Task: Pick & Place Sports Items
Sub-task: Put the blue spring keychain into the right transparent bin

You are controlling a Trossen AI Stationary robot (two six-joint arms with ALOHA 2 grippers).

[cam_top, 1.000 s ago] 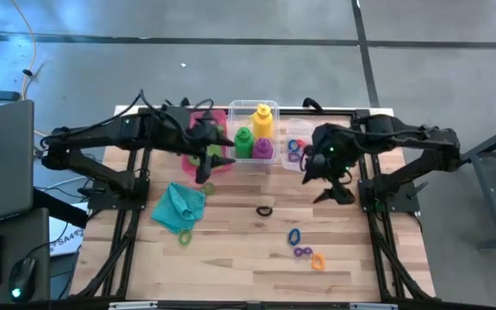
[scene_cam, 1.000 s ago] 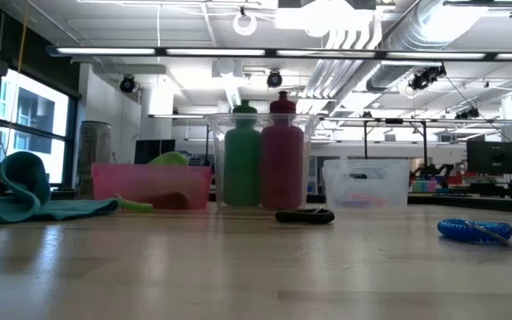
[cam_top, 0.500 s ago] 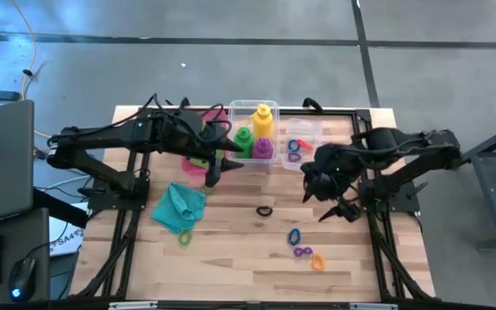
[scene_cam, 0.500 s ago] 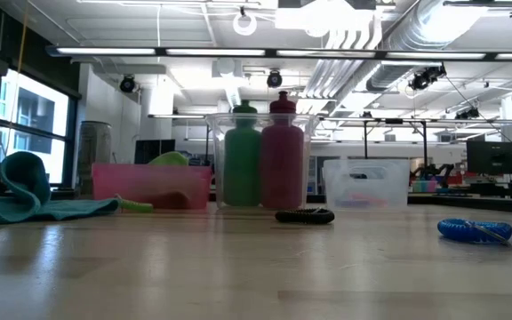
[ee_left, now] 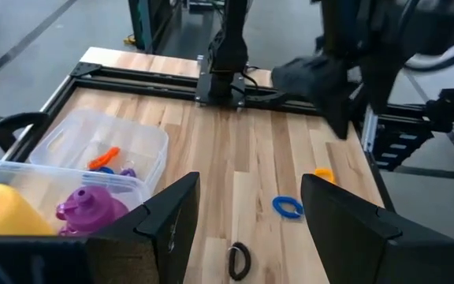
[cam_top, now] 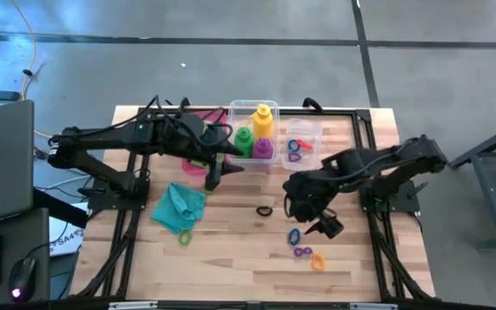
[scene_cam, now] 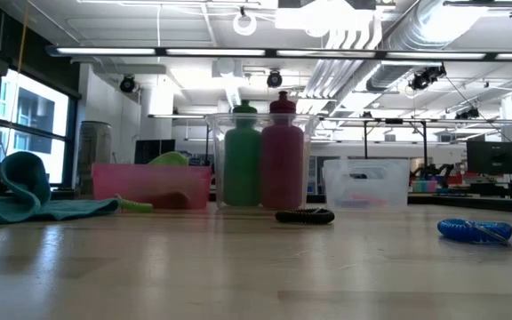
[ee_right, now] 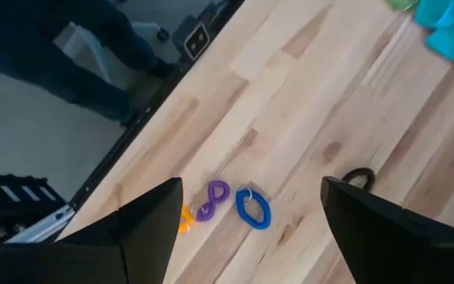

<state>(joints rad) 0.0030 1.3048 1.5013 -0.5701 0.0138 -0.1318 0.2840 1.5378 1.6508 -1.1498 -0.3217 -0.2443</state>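
Observation:
The yellow bottle [cam_top: 263, 119], green bottle [cam_top: 244, 139] and purple bottle [cam_top: 263, 148] stand upright in a clear bin [cam_top: 235, 110]. A teal cloth [cam_top: 179, 205] lies crumpled on the table with a green ring [cam_top: 185, 237] beside it. A black ring [cam_top: 264, 210], blue ring [cam_top: 294, 235], purple ring [cam_top: 300, 251] and orange ring [cam_top: 318, 260] lie flat on the wood. My right gripper [cam_top: 306, 217] hovers open above the blue ring [ee_right: 252, 209]. My left gripper [cam_top: 222, 172] hangs open in front of the bottle bin, holding nothing.
A pink bin [cam_top: 198, 164] holding a lime green cloth [scene_cam: 169, 158] sits left of the bottle bin, partly under my left arm. A small clear bin [cam_top: 310, 129] with several rings stands to the right. Black frame rails [cam_top: 377, 232] run along the table's sides.
My right gripper has swung from beside the small clear bin toward the table's near edge and left, sinking and rolling, until it is over the loose rings. My left gripper has shifted slightly toward the right, then stayed still. No object has moved.

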